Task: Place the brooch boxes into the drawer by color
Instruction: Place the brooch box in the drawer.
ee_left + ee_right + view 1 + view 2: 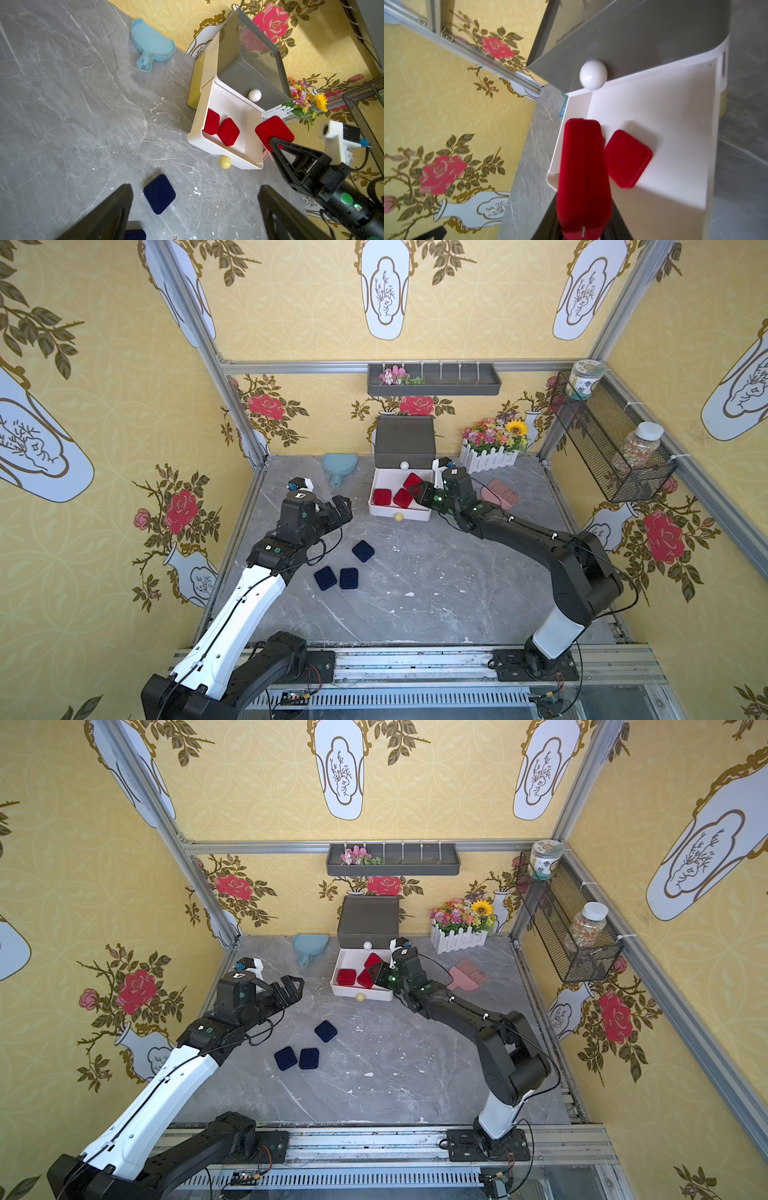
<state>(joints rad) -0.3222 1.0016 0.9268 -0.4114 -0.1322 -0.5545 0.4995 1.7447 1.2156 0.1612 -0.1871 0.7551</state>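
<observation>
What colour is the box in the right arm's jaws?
Red; the box shows best in the right wrist view.

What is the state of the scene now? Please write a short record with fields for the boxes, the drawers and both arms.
white drawer: pulled open
red boxes in drawer: two
third red box: gripped by right fingers, above the drawer
navy boxes: three, on the table
left fingers: open, empty
grey drawer: shut
</observation>
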